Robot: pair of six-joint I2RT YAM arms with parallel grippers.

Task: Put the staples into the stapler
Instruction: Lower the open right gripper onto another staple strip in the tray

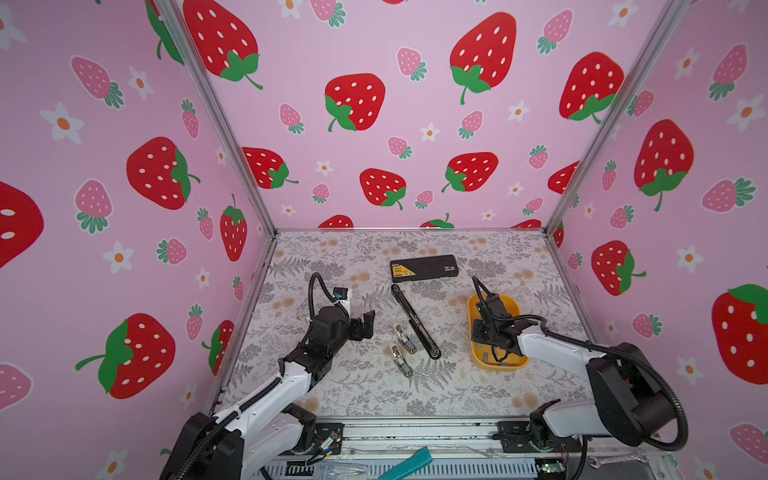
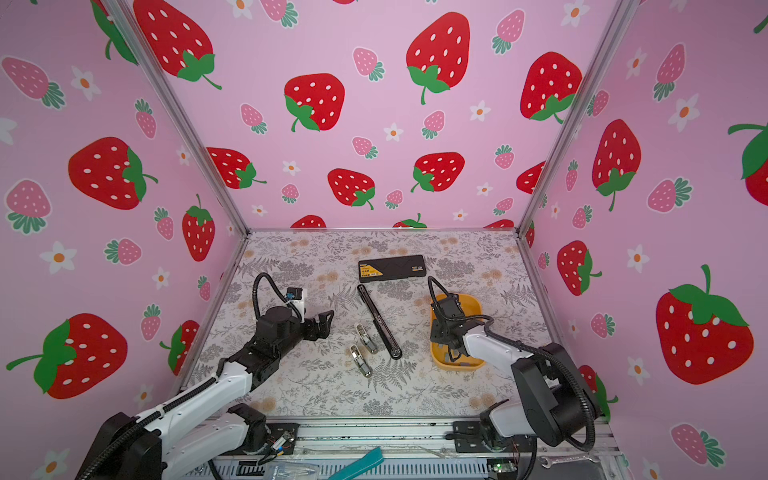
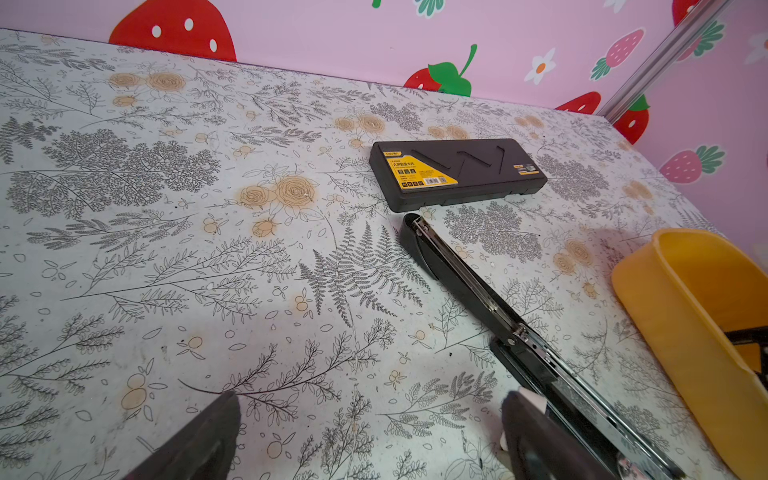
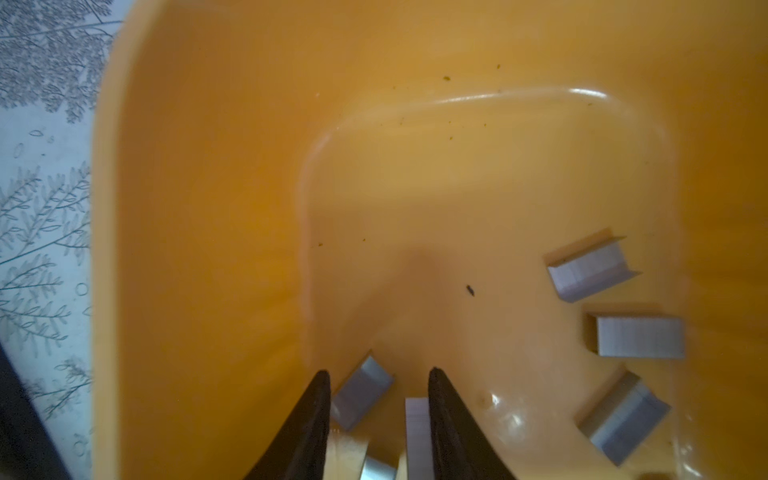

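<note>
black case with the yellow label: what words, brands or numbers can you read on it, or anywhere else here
"大屏数显卡尺": headline of the yellow label on the black case.
"deli", probably: blurred corner mark on the case.
Fine print, barcode and the small second sticker: too small to read.
No text visible on the stapler or the orange tray.

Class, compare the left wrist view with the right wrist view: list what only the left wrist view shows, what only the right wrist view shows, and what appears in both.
Only the left wrist view: the black box with a yellow label, the opened stapler lying flat, the strawberry wall, and the left gripper, jaws wide apart.
Only the right wrist view: the staples, grey strips on the tray's floor, and the right gripper, jaws apart over two strips.
Both: the yellow tray and the floral table.
</note>
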